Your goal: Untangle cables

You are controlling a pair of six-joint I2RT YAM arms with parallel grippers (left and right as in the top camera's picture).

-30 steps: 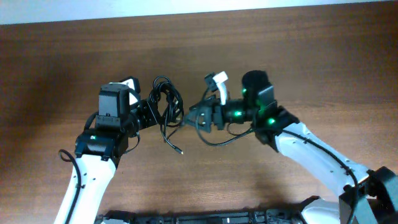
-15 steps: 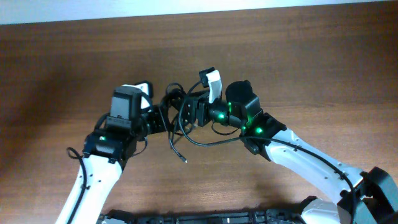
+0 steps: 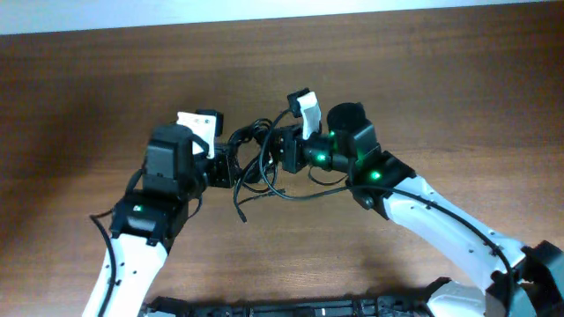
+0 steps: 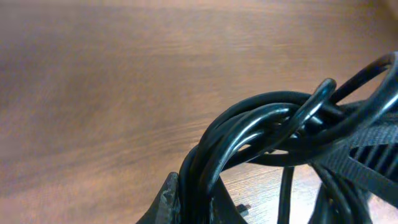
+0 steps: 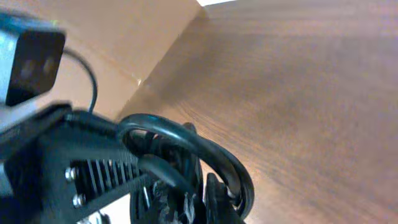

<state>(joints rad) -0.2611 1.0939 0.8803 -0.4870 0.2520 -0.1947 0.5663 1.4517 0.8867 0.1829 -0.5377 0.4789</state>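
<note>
While the left end effector (image 3: 227, 167) and right end effector (image 3: 275, 154) each pinch the cables (image 3: 249, 134) over the middle of the surface (image 3: 423, 88), drawing apart slowly should loosen loops without tightening knots.

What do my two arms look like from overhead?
The left arm and right arm: white links, boxy black wrists, thin black wires alongside. Green lights glow on the right wrist, one on the left. A white block tops each.

Dark brown wood-grain table (image 3: 79, 97), pale strip (image 3: 176, 11) along its far edge, soft even light
</note>
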